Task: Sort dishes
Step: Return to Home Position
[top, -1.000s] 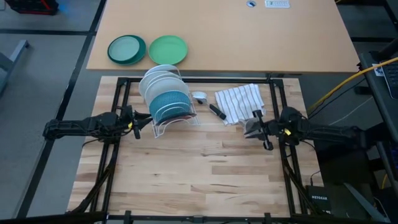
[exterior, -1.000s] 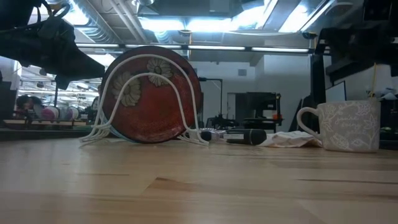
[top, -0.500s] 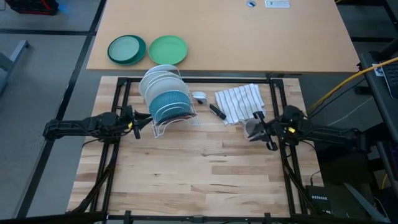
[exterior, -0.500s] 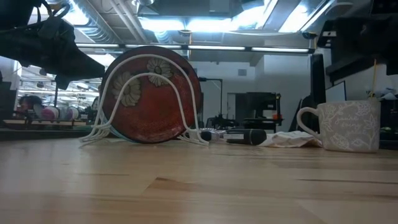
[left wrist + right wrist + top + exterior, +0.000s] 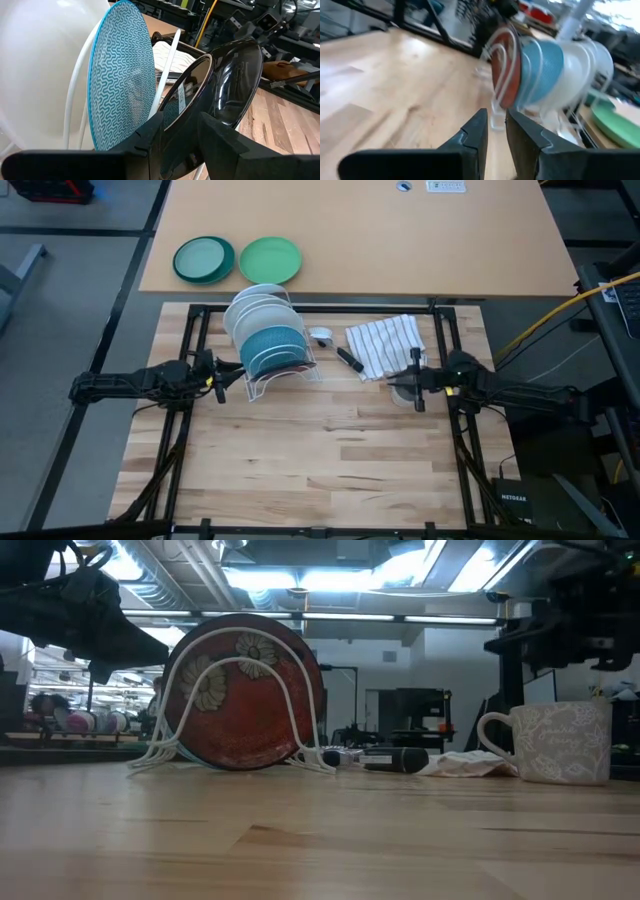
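The red, blue and white plates are sitting in your rack (image 5: 256, 389), and left gripper (image 5: 230, 376) and right gripper (image 5: 408, 383) are hanging by the side edges of the bench (image 5: 330, 455), jaws nearly shut, empty.

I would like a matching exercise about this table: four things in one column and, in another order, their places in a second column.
Things:
1. red plate
2. blue plate
3. green plates
4. towel

Places:
A. on the tan table, beyond the rack
B. flat on the wood table, to the right of the rack
C. in the rack's front slot, nearest the low camera
D. in the rack, just behind the red plate

Pairs: 1-C, 2-D, 3-A, 4-B.
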